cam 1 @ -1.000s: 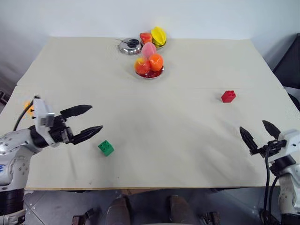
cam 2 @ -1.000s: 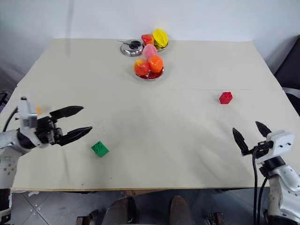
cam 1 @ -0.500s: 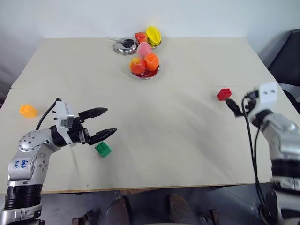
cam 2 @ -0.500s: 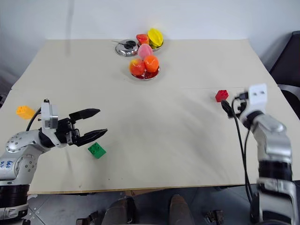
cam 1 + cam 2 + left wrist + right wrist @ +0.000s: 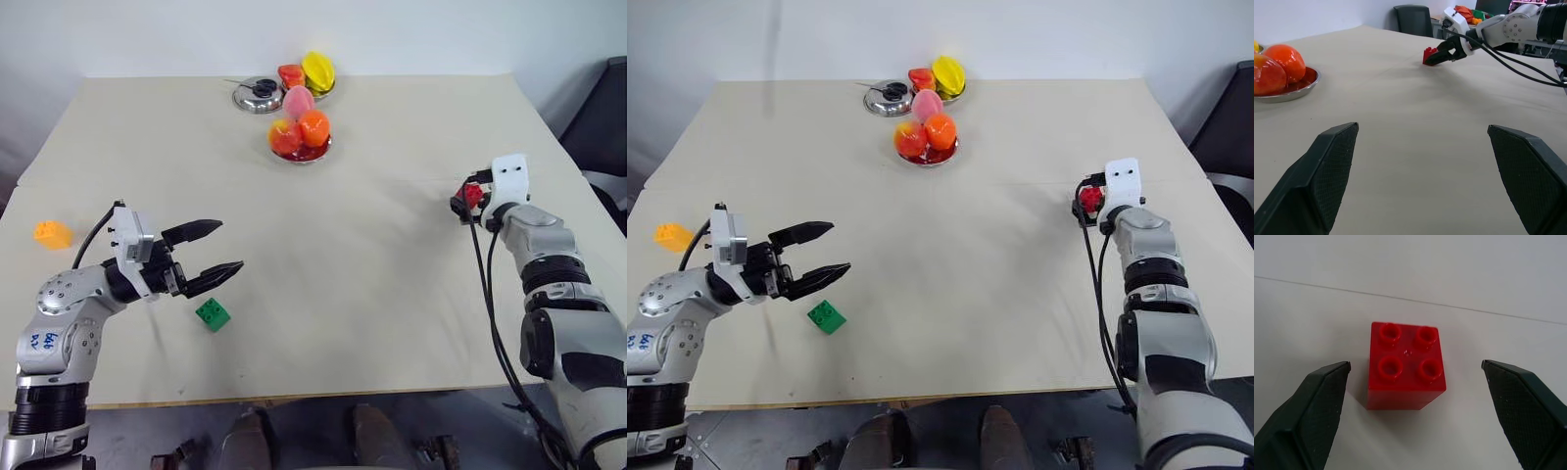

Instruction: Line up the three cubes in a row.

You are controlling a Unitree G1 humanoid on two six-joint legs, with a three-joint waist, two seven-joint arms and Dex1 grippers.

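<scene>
The red cube [image 5: 1405, 364] rests on the table at the right, studs up. My right gripper [image 5: 464, 202] is open, one fingertip on each side of the cube and both apart from it. The green cube [image 5: 213, 313] lies near the front left. Just above and behind it, my left gripper [image 5: 230, 245] hovers open and empty, pointing level toward the right. The orange-yellow cube [image 5: 53, 233] sits at the far left edge, behind my left arm. In the left wrist view, the red cube [image 5: 1430, 55] and the right gripper [image 5: 1447, 53] appear far across the table.
A steel plate [image 5: 319, 152] of round orange and red toy fruits stands at the back centre. Behind it are a steel lid [image 5: 257, 95] and more toy fruits [image 5: 312, 74]. A black chair [image 5: 607, 117] stands past the table's right edge.
My right arm has swung forward from the front right edge to the red cube, and its open fingers now flank it. The left gripper has moved slightly to the right; the camera view shifted.
</scene>
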